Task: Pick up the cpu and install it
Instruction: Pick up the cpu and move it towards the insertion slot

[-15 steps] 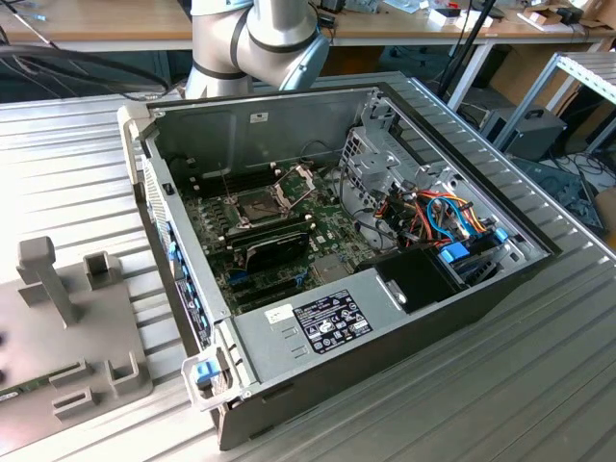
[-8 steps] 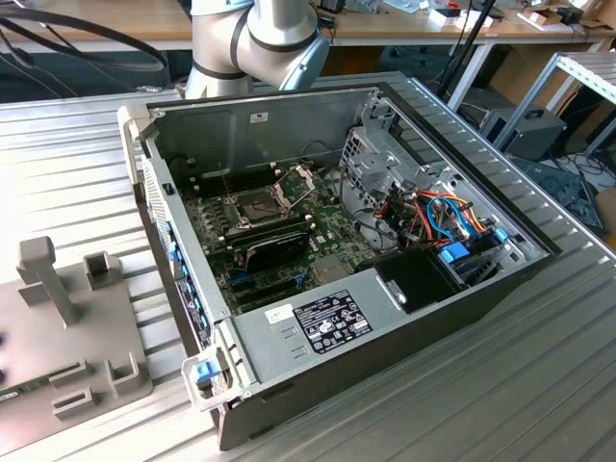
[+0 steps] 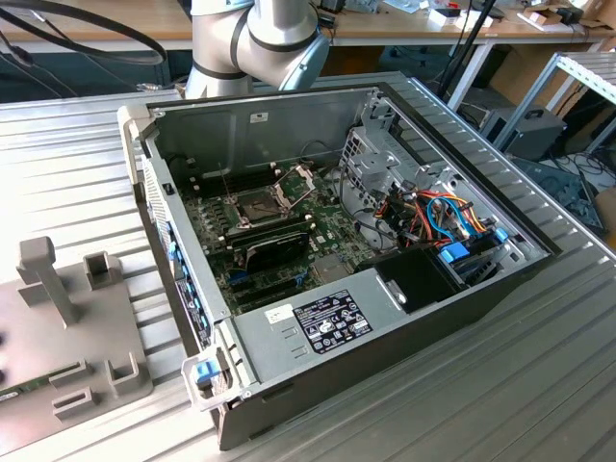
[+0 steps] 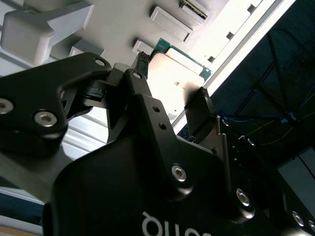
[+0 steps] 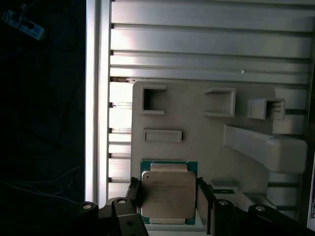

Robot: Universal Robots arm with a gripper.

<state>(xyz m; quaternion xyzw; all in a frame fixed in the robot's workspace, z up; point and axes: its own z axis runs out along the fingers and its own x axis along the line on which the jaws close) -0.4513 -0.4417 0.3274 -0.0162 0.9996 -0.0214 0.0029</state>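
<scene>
cpu (image 5: 167,192) is held level in the air above the grey fixture plate (image 5: 197,132), metal lid up, with green substrate showing around the lid. gripper (image 5: 170,201) is raised well above the plate with its jaws closed in on two opposite substrate edges, so it looks clamped on the chip, which is clear of the plate. My read: light, rigid, slick lid, fragile contact underside, so hold by the side edges only, low force, kept level, since any tilt could let it slip.
</scene>
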